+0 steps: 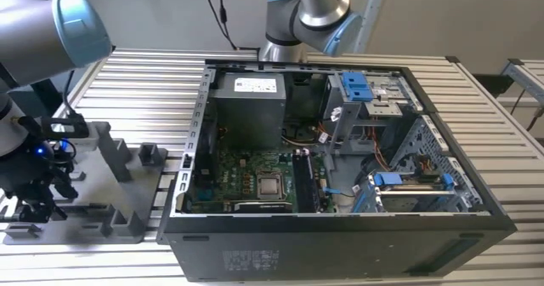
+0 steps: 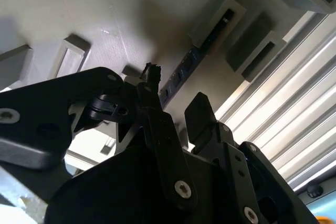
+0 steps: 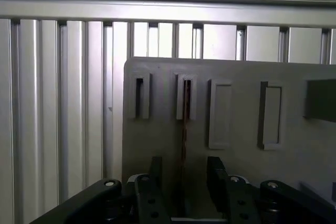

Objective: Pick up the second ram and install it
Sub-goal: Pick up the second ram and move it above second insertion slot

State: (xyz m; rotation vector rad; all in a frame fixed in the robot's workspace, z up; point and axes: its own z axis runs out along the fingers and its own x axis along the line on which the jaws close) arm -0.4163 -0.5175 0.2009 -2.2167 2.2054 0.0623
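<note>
The second ram (image 3: 185, 124) is a thin dark board standing on edge in a slot of the grey holder plate (image 3: 236, 171). In the second wrist view the ram (image 2: 195, 56) runs from a raised slot block down towards the fingers. My gripper (image 3: 185, 182) is open, with one black finger on either side of the board and a gap on each side. The fingers (image 2: 199, 111) are low over the plate. In the exterior view my gripper (image 1: 35, 193) hangs over the holder plate (image 1: 102, 225) at the exterior view's left.
The open computer case (image 1: 476, 225) sits to the exterior view's right of the holder plate, with the motherboard (image 1: 246, 181) and its memory slots (image 1: 304, 184) inside. Raised grey holder blocks (image 1: 114, 149) stand on the plate. Everything rests on a ribbed aluminium table (image 1: 144, 82).
</note>
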